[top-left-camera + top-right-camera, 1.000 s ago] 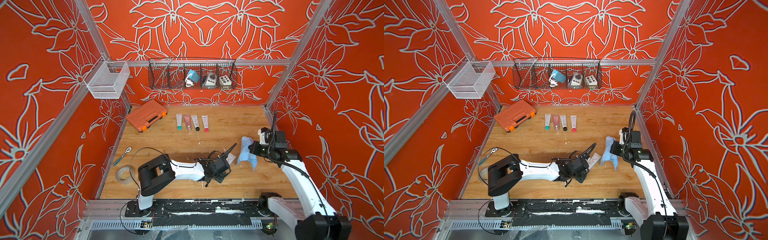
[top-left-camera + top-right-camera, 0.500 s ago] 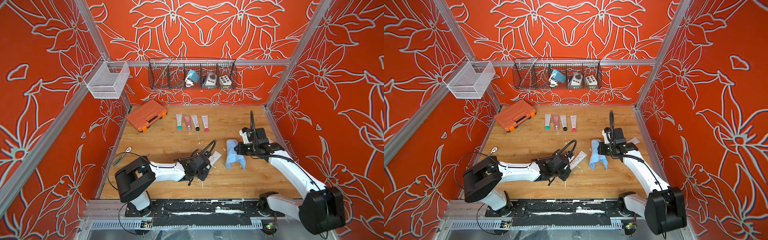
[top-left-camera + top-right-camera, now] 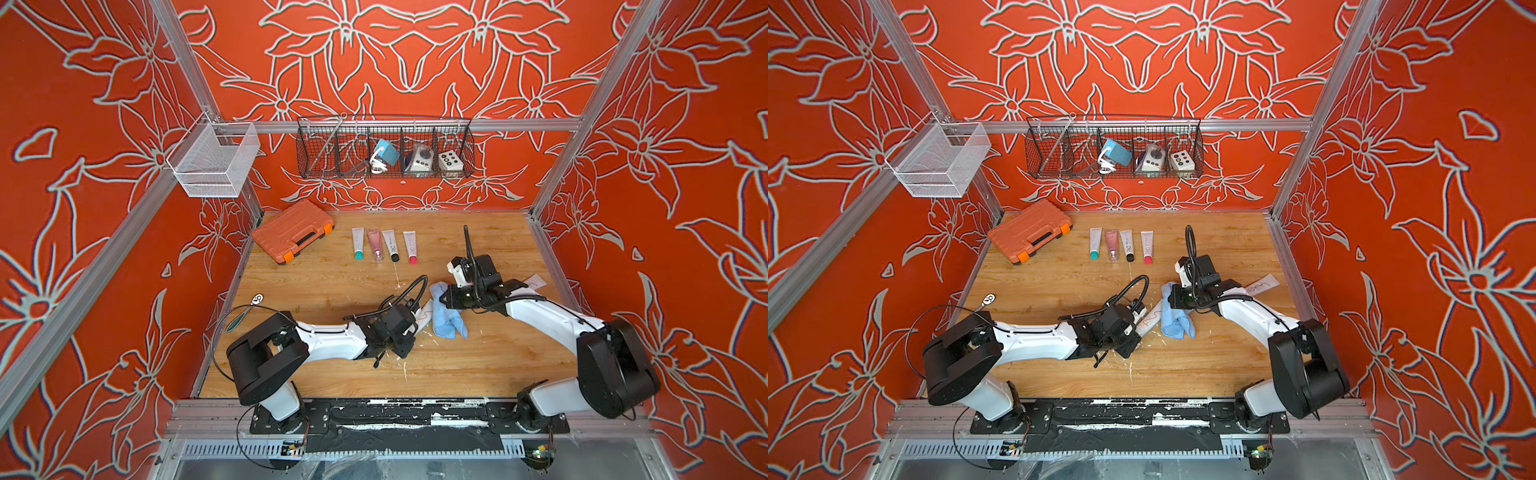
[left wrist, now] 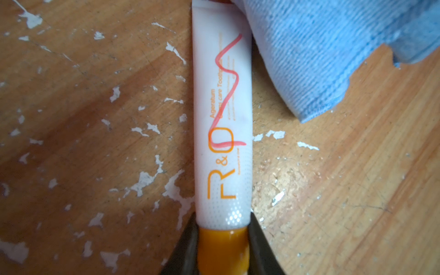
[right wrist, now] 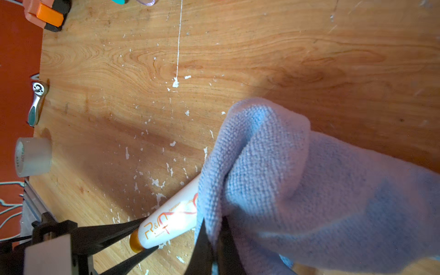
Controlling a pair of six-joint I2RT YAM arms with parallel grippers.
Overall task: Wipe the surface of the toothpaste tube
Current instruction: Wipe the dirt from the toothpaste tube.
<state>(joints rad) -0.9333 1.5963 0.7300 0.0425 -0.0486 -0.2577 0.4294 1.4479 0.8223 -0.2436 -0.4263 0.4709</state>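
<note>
Wooden desk (image 3: 316,286), seen from above in both top views; scuffed, with white flecks across its middle. A black wire basket (image 3: 316,166) hangs on the back wall and a white mesh basket (image 3: 212,166) on the rail at the side. An orange tool case (image 3: 293,230) lies closed at the desk's far corner.

Your two arms reach in from the near edge and meet near the desk's centre. Your right hand (image 5: 214,240) is clamped tight on a bunched fold of the blue cloth (image 3: 446,318), which sags onto the desk and drapes over the flat end of the toothpaste tube (image 4: 222,133).

The tube lies flat near the centre of the desk, just beside the cloth and partly under it. It is white with orange lettering and an orange cap, and a red wavy line runs along its printed face. Your left hand (image 4: 223,216) is closed on the tube at the cap end, one finger on each side, pinning it to the desk.

A row of four small tubes (image 3: 391,243) lies caps toward you, near the back wall and well apart from the work. A roll of clear tape (image 5: 33,157) and a ratchet wrench (image 5: 37,102) rest at the desk's side edge.
</note>
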